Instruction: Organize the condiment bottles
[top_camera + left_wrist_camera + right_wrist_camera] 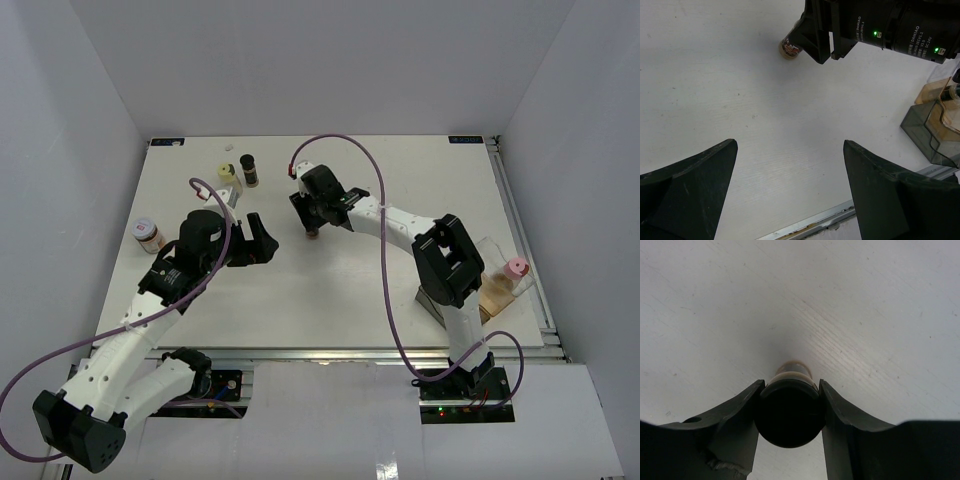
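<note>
The step in hand is a carry: the right gripper [789, 386] has its jaws clamped on the black cap of a dark jar [313, 235], near the middle of the surface [400, 180]. I cannot tell whether the jar's base rests on the surface or hangs just clear of it. The left gripper [262, 240] waits just beside it with jaws spread wide and nothing between them. The next move probably calls for a steady lift and a swing toward wherever the set is being gathered, likely the tray [922, 125] at the right edge, where one pink-lidded jar [516, 268] stands, with the cap grip kept firm so the jar does not swing or slip. Three jars wait elsewhere: a pale-yellow-lidded jar [226, 172] and a black-capped jar [248, 168] just beside each other at the far side, and a second pink-lidded jar [148, 233] near the left edge. Only the overhead view shows those (the wrist cameras miss them entirely). The right wrist view alone shows the cap seated squarely between the jaws, while the left wrist view shows the held jar from the side, slightly tilted, its reddish label visible.
</note>
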{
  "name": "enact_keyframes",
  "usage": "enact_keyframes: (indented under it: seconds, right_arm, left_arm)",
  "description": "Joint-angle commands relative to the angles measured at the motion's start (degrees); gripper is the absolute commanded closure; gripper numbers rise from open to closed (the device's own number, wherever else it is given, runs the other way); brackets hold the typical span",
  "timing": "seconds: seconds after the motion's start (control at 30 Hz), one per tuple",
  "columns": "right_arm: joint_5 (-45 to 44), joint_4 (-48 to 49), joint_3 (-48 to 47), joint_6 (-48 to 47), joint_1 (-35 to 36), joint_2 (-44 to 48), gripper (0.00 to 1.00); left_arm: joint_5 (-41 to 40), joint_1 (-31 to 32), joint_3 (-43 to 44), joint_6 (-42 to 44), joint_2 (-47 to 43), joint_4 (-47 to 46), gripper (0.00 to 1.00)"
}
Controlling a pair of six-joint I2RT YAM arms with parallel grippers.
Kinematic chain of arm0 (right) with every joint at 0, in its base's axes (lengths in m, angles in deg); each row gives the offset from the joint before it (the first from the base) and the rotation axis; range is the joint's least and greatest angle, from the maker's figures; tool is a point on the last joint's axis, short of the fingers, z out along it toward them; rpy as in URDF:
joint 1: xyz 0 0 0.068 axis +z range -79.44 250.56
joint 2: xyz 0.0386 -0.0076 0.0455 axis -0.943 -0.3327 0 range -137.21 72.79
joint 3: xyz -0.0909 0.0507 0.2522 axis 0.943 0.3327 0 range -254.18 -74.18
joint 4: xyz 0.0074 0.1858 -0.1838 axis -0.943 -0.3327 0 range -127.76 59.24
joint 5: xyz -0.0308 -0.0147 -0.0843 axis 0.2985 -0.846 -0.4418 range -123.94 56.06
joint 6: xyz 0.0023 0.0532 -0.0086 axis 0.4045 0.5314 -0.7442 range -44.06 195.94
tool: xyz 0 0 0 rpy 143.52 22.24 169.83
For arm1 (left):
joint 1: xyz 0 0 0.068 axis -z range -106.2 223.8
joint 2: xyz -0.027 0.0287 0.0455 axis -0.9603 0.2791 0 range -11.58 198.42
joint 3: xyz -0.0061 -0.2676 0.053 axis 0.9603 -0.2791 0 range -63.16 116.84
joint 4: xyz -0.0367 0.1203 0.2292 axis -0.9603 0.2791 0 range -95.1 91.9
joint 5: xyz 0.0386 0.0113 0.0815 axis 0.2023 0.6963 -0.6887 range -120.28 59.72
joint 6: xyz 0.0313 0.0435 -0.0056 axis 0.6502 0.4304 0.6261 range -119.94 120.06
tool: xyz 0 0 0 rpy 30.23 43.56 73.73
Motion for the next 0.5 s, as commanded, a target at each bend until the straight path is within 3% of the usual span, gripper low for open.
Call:
enact_keyframes:
  seconds: [0.0,0.03,0.07,0.3,0.47]
  right_arm:
    - [-1.9,1.1,-1.6,-0.3,0.3,2.7,0.69]
    - [-2.2,0.6,-1.8,-0.3,0.3,3.7,0.83]
    - [-3.4,-0.8,-1.9,0.1,0.3,4.8,0.91]
    - [-21.2,-10.6,7.3,7.6,0.1,20.1,0.92]
    - [-35.3,-21.8,16.7,18.8,-2.4,34.8,0.92]
  left_arm:
    - [-0.6,-0.3,0.1,0.2,-0.4,-0.2,0.02]
    - [-0.6,-0.3,0.3,0.2,-0.4,0.0,0.02]
    - [-0.6,-0.3,0.6,0.2,-0.4,0.2,0.02]
    - [-0.6,-0.3,1.0,0.1,0.0,0.4,0.02]
    - [0.2,-0.3,0.9,-0.7,0.2,-0.1,0.02]
